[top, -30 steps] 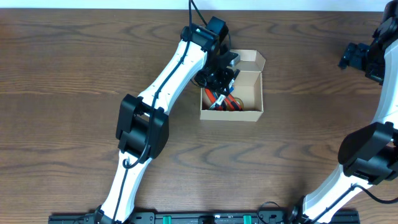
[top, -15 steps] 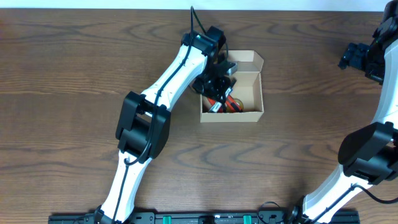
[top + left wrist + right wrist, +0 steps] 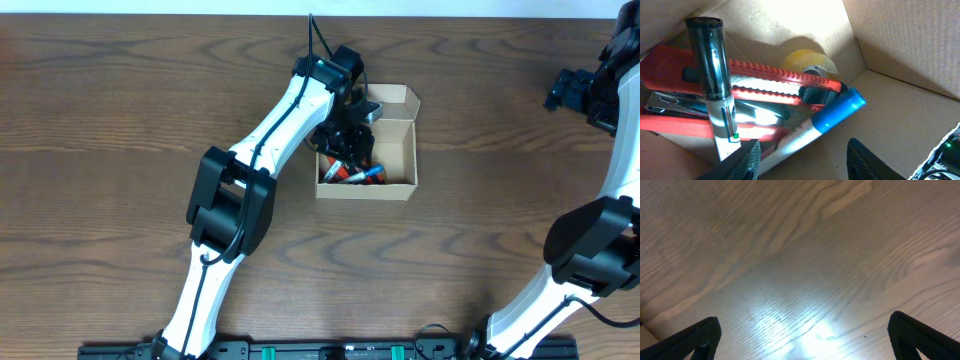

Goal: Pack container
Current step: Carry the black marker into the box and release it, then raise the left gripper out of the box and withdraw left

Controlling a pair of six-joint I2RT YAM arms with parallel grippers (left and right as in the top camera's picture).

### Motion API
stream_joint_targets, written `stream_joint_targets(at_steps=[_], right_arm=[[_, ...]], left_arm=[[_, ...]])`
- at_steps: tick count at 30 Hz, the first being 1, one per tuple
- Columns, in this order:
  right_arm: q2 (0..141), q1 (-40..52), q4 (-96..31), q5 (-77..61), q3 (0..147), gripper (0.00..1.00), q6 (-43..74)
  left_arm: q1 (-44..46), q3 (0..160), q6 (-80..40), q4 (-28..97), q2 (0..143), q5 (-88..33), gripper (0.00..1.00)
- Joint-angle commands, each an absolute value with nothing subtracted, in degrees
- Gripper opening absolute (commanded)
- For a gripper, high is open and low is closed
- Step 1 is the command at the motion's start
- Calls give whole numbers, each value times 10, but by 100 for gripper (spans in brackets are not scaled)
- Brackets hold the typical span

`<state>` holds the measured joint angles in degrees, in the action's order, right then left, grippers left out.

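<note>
The container (image 3: 398, 152), a tan cardboard box with its flap lid (image 3: 393, 97) folded back, sits at the table's middle back. My left gripper (image 3: 346, 140) reaches down into its left half. In the left wrist view the left gripper (image 3: 802, 161) is open, its jaws apart above the box floor (image 3: 900, 120). A blue-capped white marker (image 3: 832, 117) lies loose just beyond the fingertips. A black-capped marker (image 3: 715, 85), a red box cutter (image 3: 780, 80) and a yellowish tape roll (image 3: 807, 62) also lie inside. My right gripper (image 3: 565, 90) hangs open over bare wood (image 3: 805, 255) at the far right.
The box walls (image 3: 900, 40) rise close around the left gripper. The right arm (image 3: 590, 240) stands along the table's right edge. Brown wood table (image 3: 120, 120) stretches left and in front of the box.
My left gripper went from shut to open. The box slid slightly left. The right arm stayed put.
</note>
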<state>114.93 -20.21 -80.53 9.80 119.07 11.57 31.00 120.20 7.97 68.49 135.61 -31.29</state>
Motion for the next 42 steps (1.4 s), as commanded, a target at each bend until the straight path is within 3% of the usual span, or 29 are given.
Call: stream_joint_targets(at_steps=[1, 12, 16, 27, 33, 40, 42], right_arm=[[1145, -202, -806, 98, 1188, 99, 124], [1145, -202, -806, 98, 1188, 99, 124], [1145, -202, -806, 98, 1188, 99, 124], [1145, -202, -806, 98, 1188, 99, 124], [1145, -202, -805, 85, 1188, 99, 125], [1145, -202, -762, -69, 1188, 99, 125], [1145, -202, -751, -95, 1188, 99, 149]], left_arm=[[307, 1222, 88, 689, 1356, -306, 55], [300, 1464, 81, 778, 1356, -299, 54], [280, 1562, 46, 816, 1353, -233, 54], [109, 1742, -26, 947, 1348, -206, 53], [53, 1759, -51, 968, 1348, -144, 53], [37, 1715, -54, 966, 1349, -78, 52], [34, 1671, -54, 954, 1350, -72, 47]])
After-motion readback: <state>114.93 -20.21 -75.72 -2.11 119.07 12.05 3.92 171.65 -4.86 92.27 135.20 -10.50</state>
